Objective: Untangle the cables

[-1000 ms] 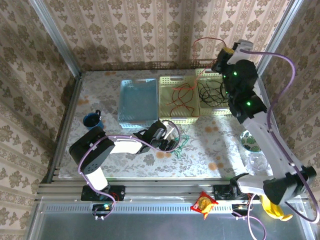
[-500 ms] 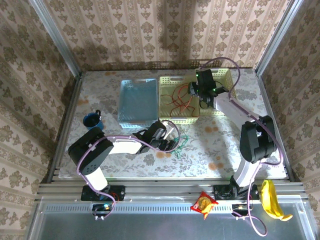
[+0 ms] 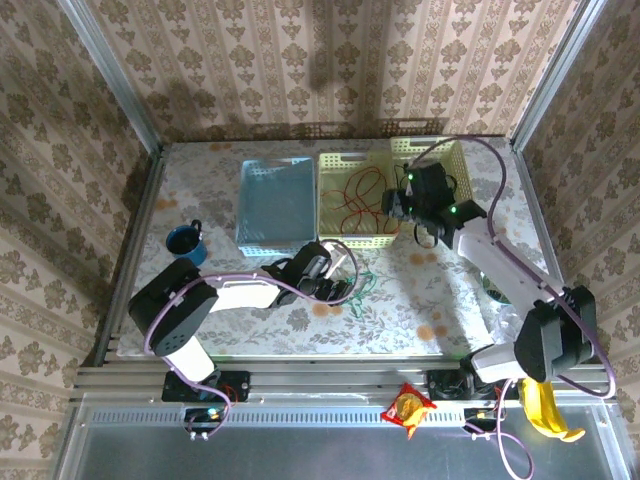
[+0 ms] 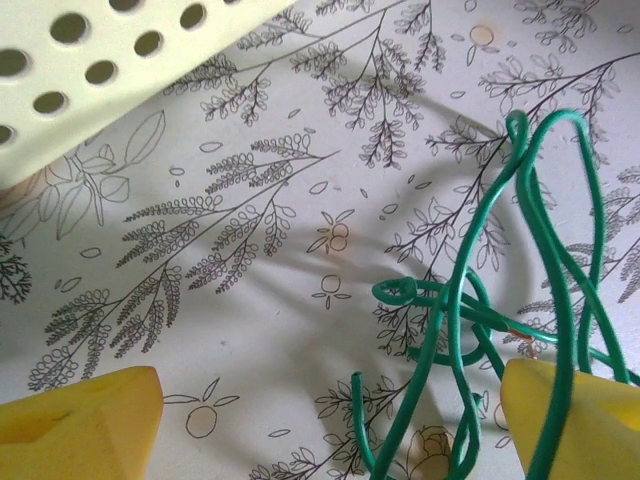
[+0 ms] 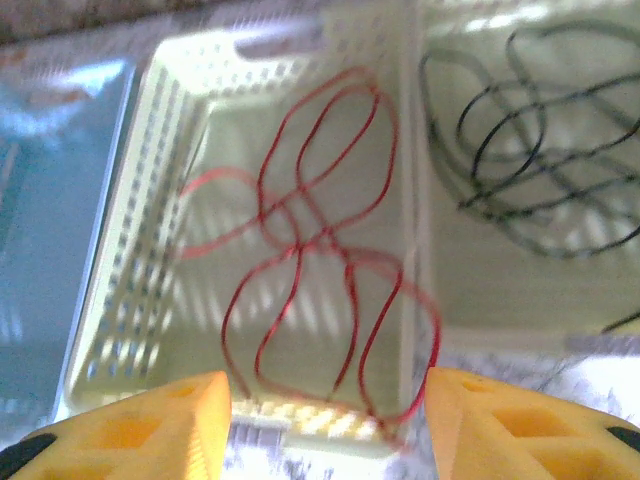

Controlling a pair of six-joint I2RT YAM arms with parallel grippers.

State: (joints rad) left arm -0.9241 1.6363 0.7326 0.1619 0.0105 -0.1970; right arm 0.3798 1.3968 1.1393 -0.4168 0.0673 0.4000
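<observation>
1. Risk sits mostly with the green cable [image 4: 400,290], which lies knotted on the worktop [image 4: 250,300] between the wide-apart fingers of the left gripper [image 4: 330,385], released and grasping nothing.
2. Closing there would probably pinch several crossing strands at once, and a pull could tighten the knot.
3. The right gripper [image 5: 325,385] hangs released above the cream basket [image 5: 140,230] that holds the red cable [image 5: 300,238].
4. A red loop by the near rim could snag and drag out.
</observation>
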